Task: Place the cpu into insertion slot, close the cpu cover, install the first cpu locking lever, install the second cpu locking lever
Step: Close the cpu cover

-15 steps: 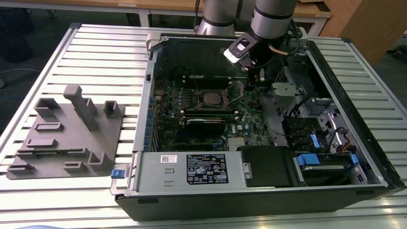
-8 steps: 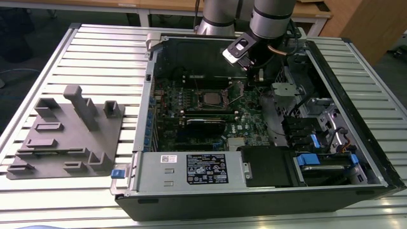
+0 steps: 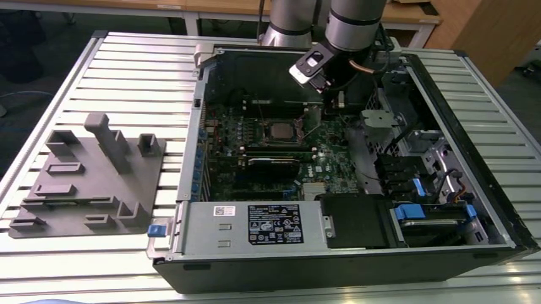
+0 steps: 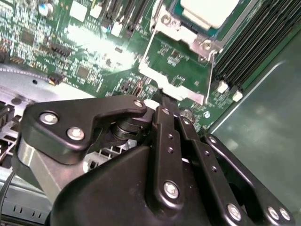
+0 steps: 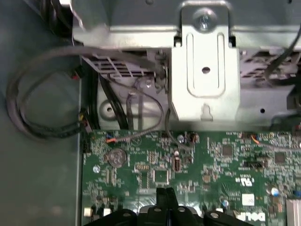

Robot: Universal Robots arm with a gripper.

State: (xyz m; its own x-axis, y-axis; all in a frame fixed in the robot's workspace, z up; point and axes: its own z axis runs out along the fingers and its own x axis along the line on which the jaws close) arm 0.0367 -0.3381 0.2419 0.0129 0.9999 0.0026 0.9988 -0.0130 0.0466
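The cpu [image 3: 279, 132] lies flat in the insertion slot [image 4: 181, 30], its pale grey top [image 4: 209, 9] inside the silver rim. The cpu cover [image 4: 176, 85] is swung open away from the slot, and green board shows through its square window. In the second wrist view my gripper [image 4: 161, 99] sits right at the cover's outer edge, fingers closed together; whether they pinch that edge is hidden. In the exterior view the gripper [image 3: 330, 104] hangs inside the open computer case, just to the exterior view's right of the slot.
Long black memory sticks [image 4: 254, 42] run beside the slot. A silver bracket [image 5: 204, 75] and looped cables [image 5: 42, 103] lie beyond the board. A power supply [image 3: 253, 225] and drive bay with blue tabs [image 3: 414, 212] fill the case's near side. A grey fixture block [image 3: 93, 177] stands on the table.
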